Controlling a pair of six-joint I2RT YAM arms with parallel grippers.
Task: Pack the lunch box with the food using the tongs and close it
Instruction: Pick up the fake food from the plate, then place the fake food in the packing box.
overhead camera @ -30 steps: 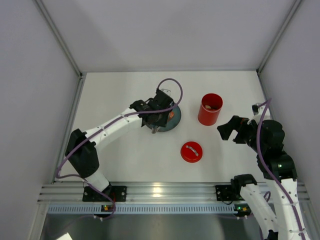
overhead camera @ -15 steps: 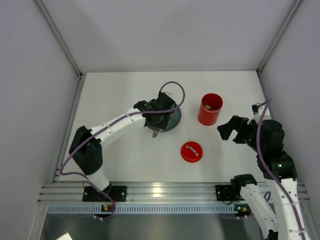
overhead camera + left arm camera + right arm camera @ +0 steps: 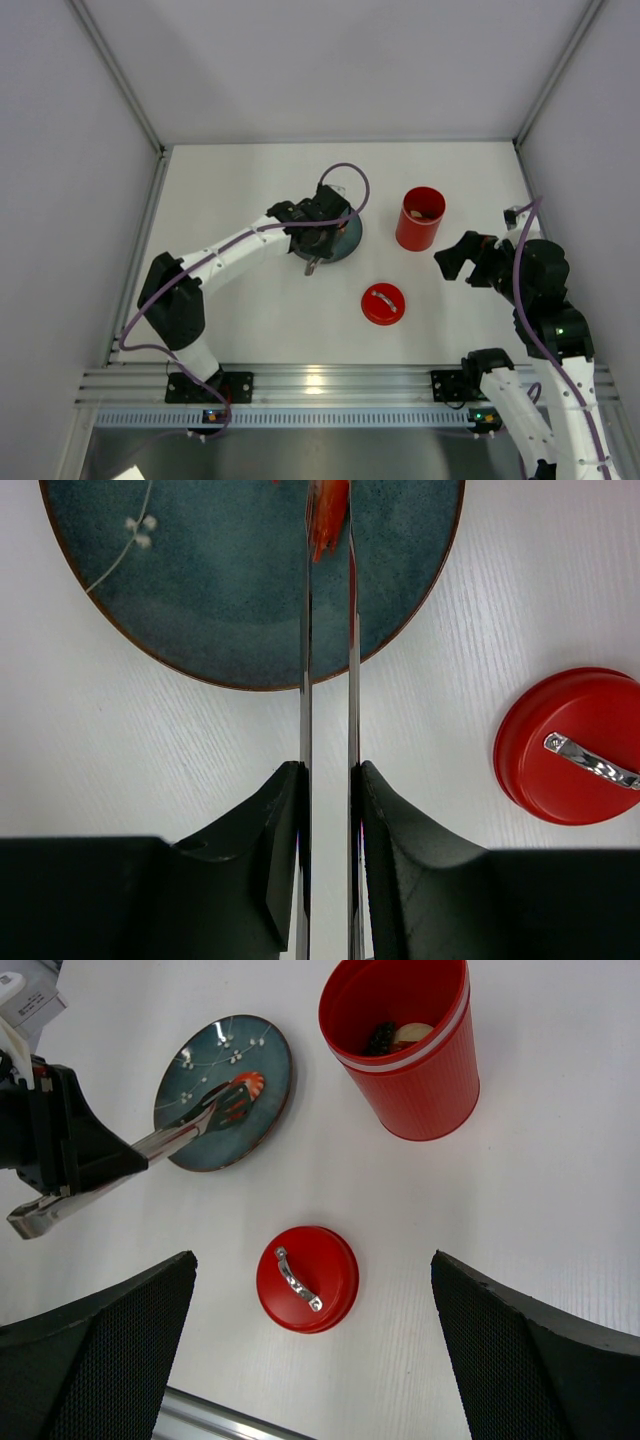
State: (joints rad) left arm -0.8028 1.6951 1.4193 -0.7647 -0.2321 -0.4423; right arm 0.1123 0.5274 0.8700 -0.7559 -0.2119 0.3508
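Left gripper [image 3: 328, 780] jaws squeezed narrow on long pale-silver V-shaped tongs [image 3: 305, 680], tong tips pinching an orange-red food strip [image 3: 328, 510] over the dark blue-grey round plate [image 3: 200, 600] mid-table. Tall red cylindrical lunch box [image 3: 405, 1060] upright and uncovered, right of the plate; beige disc [image 3: 412, 1032] and dark bits [image 3: 380, 1038] inside. Red round lid with silver handle [image 3: 305, 1280] flat, closer to the table's near edge, apart from both. Right gripper [image 3: 312, 1260] jaws wide, holding nothing, by the right edge
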